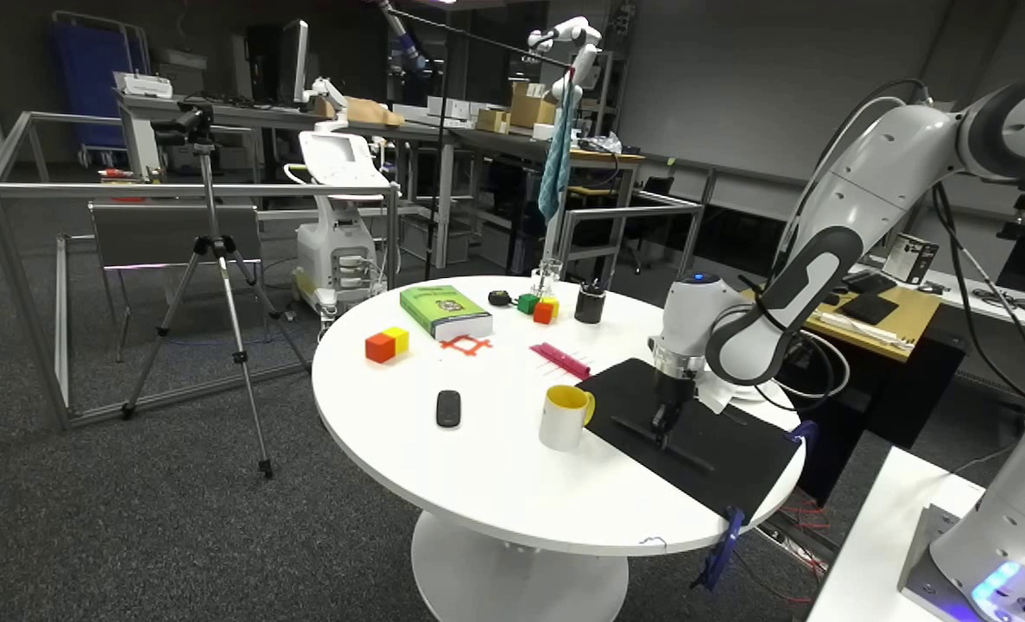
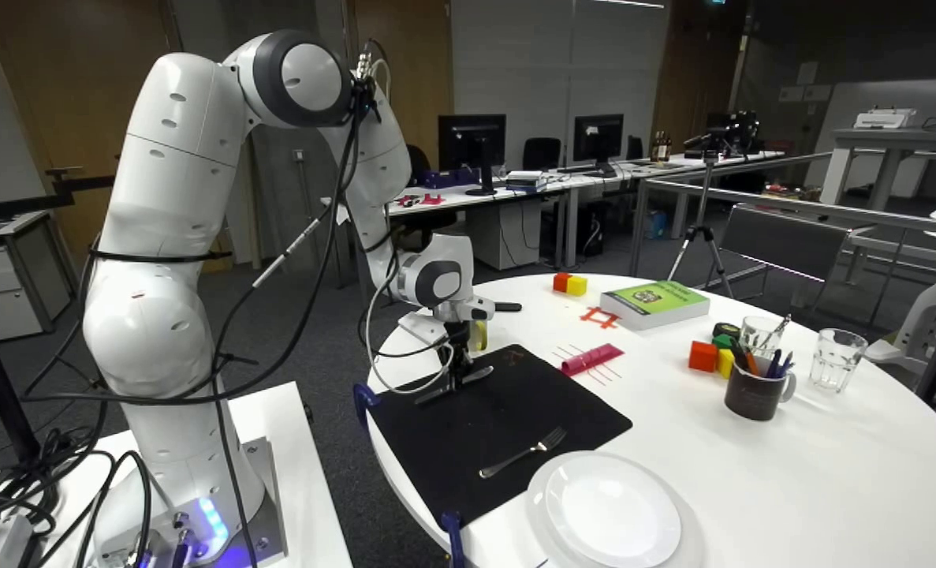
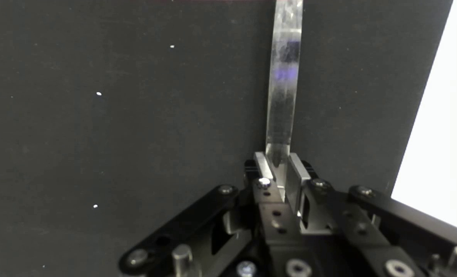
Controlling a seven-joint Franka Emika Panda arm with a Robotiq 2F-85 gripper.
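A metal table knife [image 3: 284,96] runs up the wrist view from between the pads of my gripper [image 3: 277,157]. The jaws are shut on it, with one pad against each side. In an exterior view the gripper [image 2: 456,377] points down at a black mat [image 2: 531,402], and the knife's shiny blade [image 2: 479,373] sticks out past the fingers. Seen in an exterior view, the knife [image 1: 689,458] looks dark, level and close to the mat. Whether it touches the mat cannot be told. A fork [image 2: 524,451] lies on the same mat.
White plates [image 2: 613,513] sit beside the mat. Blue clamps [image 1: 724,544] grip the table edge. A white mug with a yellow inside [image 1: 561,419] stands near the mat. Around the table are a green book [image 1: 446,313], a pink piece [image 1: 561,361], colored cubes, a pen mug [image 2: 755,394] and glasses [image 2: 837,359].
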